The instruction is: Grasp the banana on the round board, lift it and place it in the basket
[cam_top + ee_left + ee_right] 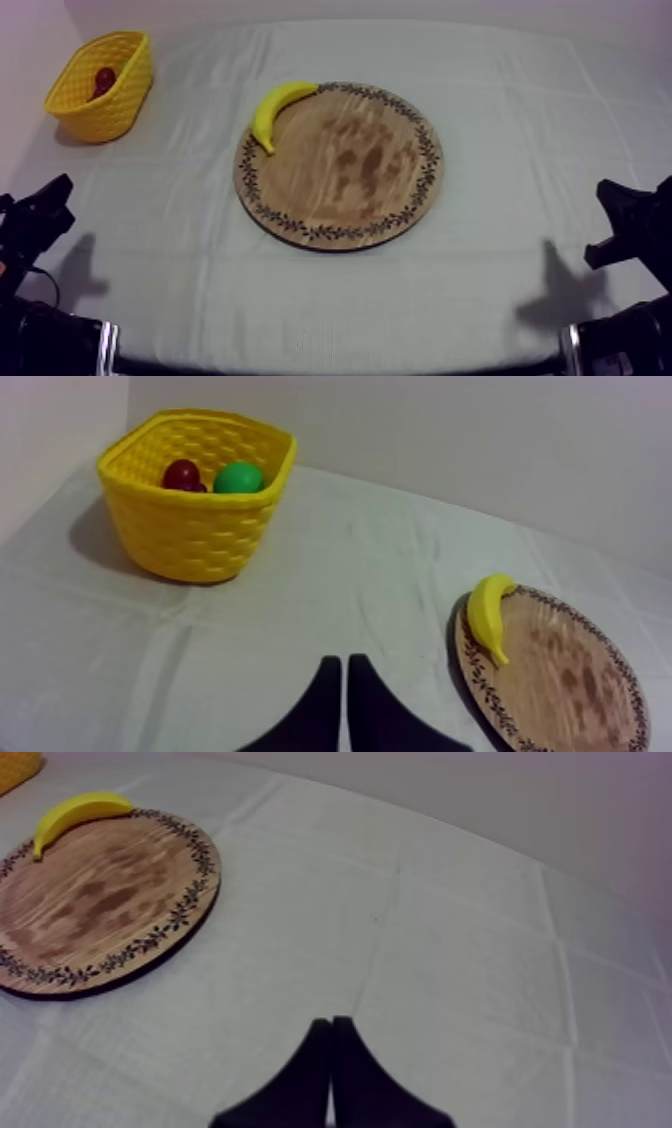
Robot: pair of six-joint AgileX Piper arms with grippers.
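A yellow banana [275, 108] lies on the upper left rim of the round wooden board [345, 190], partly hanging over its edge. The yellow basket [104, 84] stands at the far left of the table. In the left wrist view the banana [489, 614] rests on the board's [560, 686] upper left rim, and the basket [195, 516] holds a small red fruit [181, 474] and a green fruit [238, 477]. My left gripper [344, 666] is shut on nothing, low at the left, well short of both. My right gripper [331, 1024] is shut too, over bare cloth to the right of the board [95, 907].
Grey-white cloth [520, 130] covers the whole table. The arms rest at the lower left [35, 220] and lower right [630, 225] edges. A pale wall stands close behind the basket.
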